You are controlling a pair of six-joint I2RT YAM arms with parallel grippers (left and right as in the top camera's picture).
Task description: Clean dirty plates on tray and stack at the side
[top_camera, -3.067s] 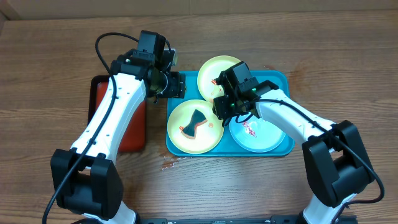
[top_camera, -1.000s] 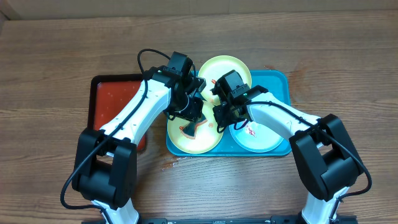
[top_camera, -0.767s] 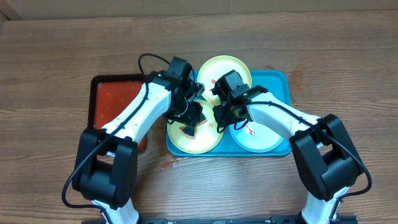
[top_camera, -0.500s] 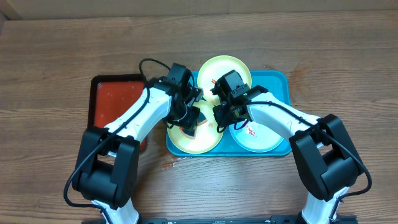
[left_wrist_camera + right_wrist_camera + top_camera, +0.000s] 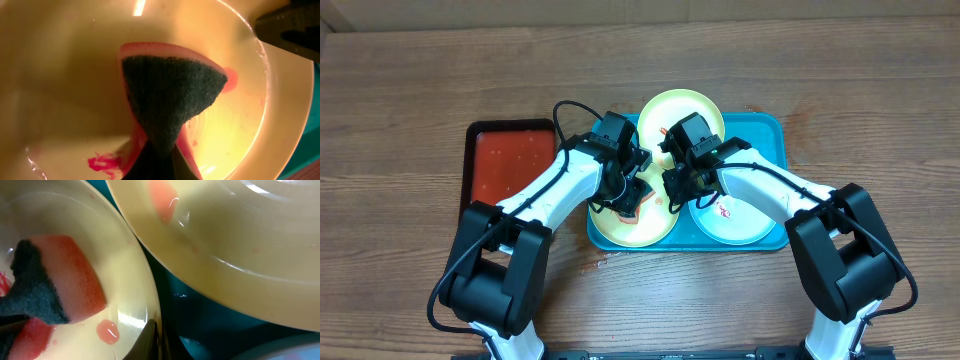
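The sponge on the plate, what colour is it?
The sponge is dark green on top, pink-red underneath; clearest in the left wrist view.

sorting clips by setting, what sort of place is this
Probably a robot lab test bench, not a real kitchen: two robot arms at a wooden table, with plastic plates on a turquoise tray and a sponge.

Left gripper (image 5: 628, 190): is brought from beside the red tray (image 5: 510, 165) onto the sponge (image 5: 170, 95) in the front yellow-green plate (image 5: 632, 228).
Red tray: is uncovered.
Right gripper (image 5: 672, 180): is shifted slightly back toward the robot's base.
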